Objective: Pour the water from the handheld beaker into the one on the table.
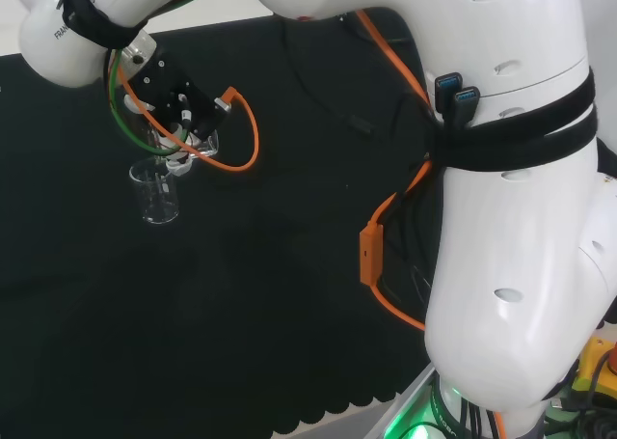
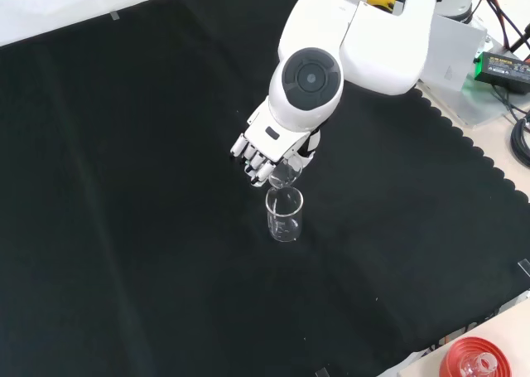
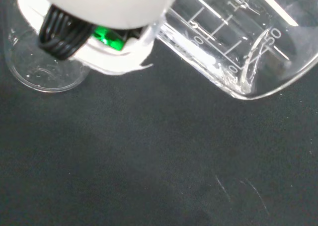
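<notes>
A clear glass beaker [image 2: 284, 215] stands upright on the black cloth, also seen in the head view as the beaker on the cloth [image 1: 154, 191]. Just above it my hand [image 2: 267, 147] is curled round a second clear beaker [image 2: 283, 175], which is tilted with its mouth over the standing one. In the head view the hand [image 1: 174, 106] holds the tilted beaker [image 1: 193, 147] right above the standing beaker's rim. The wrist view shows the held beaker [image 3: 238, 42] lying steeply tilted, with printed scale marks, and the standing beaker [image 3: 42, 67] partly behind a white part of the hand [image 3: 99, 7].
An orange cable [image 1: 246, 135] loops beside the hand in the head view. A red ribbed ring stand [image 2: 474, 360] sits off the cloth's near right corner in the front view. The cloth's scalloped edge [image 2: 464, 141] runs along the right, with equipment beyond it.
</notes>
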Action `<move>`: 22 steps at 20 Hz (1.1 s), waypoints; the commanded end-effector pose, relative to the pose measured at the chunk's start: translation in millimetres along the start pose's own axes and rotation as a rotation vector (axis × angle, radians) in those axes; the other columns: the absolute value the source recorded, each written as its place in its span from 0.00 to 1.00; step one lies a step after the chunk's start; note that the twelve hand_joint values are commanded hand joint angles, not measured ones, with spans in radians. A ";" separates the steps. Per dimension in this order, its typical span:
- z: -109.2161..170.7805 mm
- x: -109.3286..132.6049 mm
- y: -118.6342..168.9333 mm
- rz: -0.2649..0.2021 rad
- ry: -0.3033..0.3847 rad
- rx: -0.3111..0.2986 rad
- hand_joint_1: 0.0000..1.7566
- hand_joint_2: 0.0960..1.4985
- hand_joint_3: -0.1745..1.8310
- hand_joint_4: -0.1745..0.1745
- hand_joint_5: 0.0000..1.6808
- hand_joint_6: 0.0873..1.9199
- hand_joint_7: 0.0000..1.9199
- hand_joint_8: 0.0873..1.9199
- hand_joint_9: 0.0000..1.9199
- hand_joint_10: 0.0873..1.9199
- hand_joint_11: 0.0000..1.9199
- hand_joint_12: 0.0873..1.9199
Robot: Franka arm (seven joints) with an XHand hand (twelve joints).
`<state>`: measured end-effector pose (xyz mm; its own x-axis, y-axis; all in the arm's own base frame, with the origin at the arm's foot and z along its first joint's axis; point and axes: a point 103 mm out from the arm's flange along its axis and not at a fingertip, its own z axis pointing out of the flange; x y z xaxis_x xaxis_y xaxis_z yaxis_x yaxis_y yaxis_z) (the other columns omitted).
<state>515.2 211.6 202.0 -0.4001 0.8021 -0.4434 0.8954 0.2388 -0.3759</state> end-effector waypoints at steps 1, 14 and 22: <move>-1.4 -0.2 0.3 0.006 -0.019 0.009 0.67 0.40 0.38 0.76 0.83 0.17 0.76 0.01 0.66 0.09 0.43 0.55; -4.4 1.8 1.6 0.019 -0.048 0.038 0.67 0.40 0.38 0.77 0.83 0.17 0.76 0.01 0.66 0.08 0.43 0.55; -5.3 2.8 0.9 0.024 -0.066 0.044 0.66 0.40 0.38 0.77 0.83 0.17 0.76 0.01 0.66 0.08 0.43 0.55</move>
<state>515.7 216.1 204.1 -0.3926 0.7738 -0.4971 0.8953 0.1978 -0.3991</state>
